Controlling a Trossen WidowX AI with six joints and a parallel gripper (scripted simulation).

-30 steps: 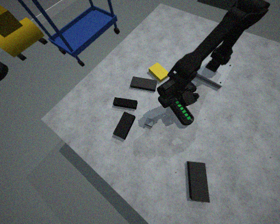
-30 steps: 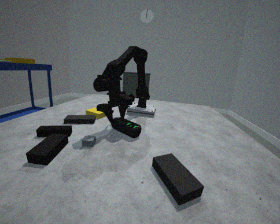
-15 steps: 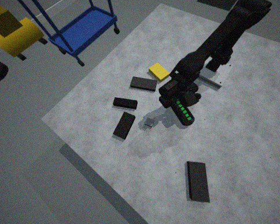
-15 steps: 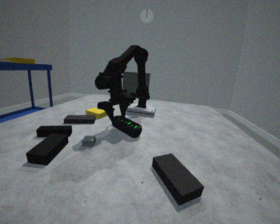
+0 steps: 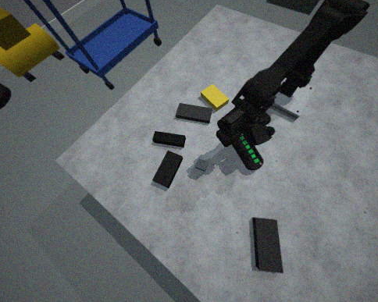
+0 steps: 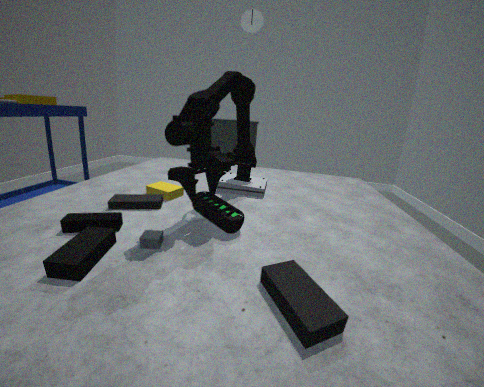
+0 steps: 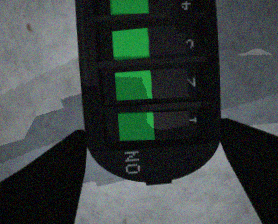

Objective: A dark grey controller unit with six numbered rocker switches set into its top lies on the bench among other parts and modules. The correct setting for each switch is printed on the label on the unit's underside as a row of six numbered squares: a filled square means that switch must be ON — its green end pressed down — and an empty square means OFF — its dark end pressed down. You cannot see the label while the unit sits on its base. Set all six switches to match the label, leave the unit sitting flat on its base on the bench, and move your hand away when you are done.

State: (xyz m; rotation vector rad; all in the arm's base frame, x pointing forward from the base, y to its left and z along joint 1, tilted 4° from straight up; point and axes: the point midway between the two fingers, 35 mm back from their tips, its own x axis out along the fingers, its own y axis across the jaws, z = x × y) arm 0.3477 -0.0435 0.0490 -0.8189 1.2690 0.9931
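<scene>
From my station, taking the top view left to right, the blue cart point(image 5: 116, 39) point(image 6: 69, 110) stands on the floor beyond the upper-left edge of the desk point(image 5: 206, 221) point(image 6: 194, 318). Nearest the desk's left corner are a short black block point(image 5: 169, 139) point(image 6: 91, 221) and, just below it, a larger black block point(image 5: 168, 170) point(image 6: 79, 255). Next come a dark grey block point(image 5: 194, 112) point(image 6: 135, 202), a small grey cube point(image 5: 201, 165) point(image 6: 151, 239) and a yellow block point(image 5: 214, 96) point(image 6: 164, 190). The controller unit point(image 5: 245, 157) point(image 6: 218, 213) point(image 7: 167, 159) is located inward from these, raised off the surface and tilted, its switch face up. My fingers point(image 5: 262, 133) point(image 6: 186, 179) are clamped on its two long sides, near the rounded end marked ON. In the wrist view, switches 1 and 2 show their green halves on the left, partly shaded; the next two show green on the same side. The top view shows six green patches in line. A long dark block point(image 5: 267, 245) point(image 6: 304, 300) lies flat, well apart, toward the lower-left edge.
</scene>
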